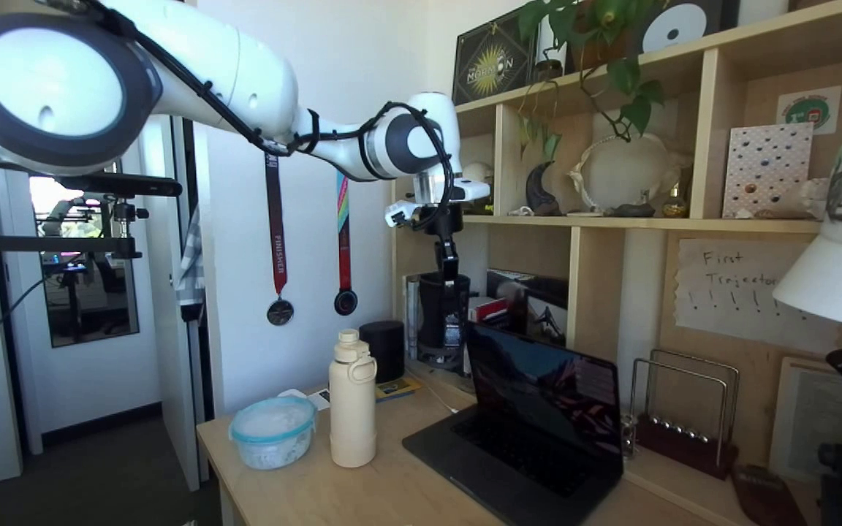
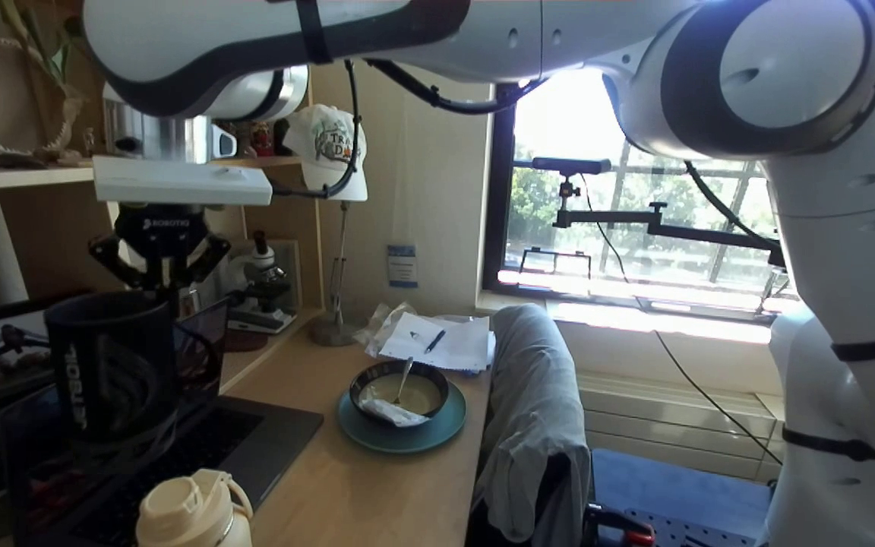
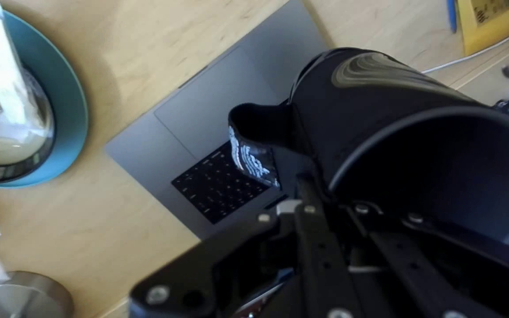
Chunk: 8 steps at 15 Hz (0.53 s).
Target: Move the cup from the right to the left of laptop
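Note:
The cup is a black Jetboil mug with a strap handle. It shows in both exterior views (image 1: 432, 314) (image 2: 111, 372) and large in the wrist view (image 3: 369, 97). My gripper (image 1: 448, 264) (image 2: 168, 285) (image 3: 325, 194) has its fingers close together at the handle side near the rim, and the cup hangs from them, slightly tilted. The exact grip is dark and partly hidden. The open laptop (image 1: 523, 460) (image 2: 270, 437) (image 3: 219, 106) is on the desk. The cup appears raised, beside the laptop screen's left edge in an exterior view.
A cream bottle (image 1: 353, 427) (image 2: 187, 513) and a lidded container (image 1: 272, 442) stand on the desk, with a black speaker (image 1: 383, 351) behind. A bowl (image 2: 365, 380) sits on a teal plate (image 2: 407, 447). Shelves (image 1: 647, 225) and a Newton's cradle (image 1: 684, 446) are behind the laptop.

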Each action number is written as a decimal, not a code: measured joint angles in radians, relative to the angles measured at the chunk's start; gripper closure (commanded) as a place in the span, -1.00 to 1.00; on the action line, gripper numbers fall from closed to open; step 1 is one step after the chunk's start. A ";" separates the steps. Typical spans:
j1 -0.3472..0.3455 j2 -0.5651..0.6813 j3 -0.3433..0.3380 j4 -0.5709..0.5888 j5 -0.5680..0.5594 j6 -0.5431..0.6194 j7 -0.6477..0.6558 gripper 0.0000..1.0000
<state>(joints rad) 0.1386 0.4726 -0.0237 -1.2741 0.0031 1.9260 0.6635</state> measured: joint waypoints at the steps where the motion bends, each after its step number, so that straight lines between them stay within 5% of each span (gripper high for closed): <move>1: 0.009 0.014 0.013 0.000 0.000 0.018 -0.022 0.96; 8: 0.076 0.138 0.060 0.008 0.000 0.081 -0.155 0.96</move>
<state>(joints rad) 0.2146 0.6109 0.0361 -1.2658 0.0035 2.0072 0.5089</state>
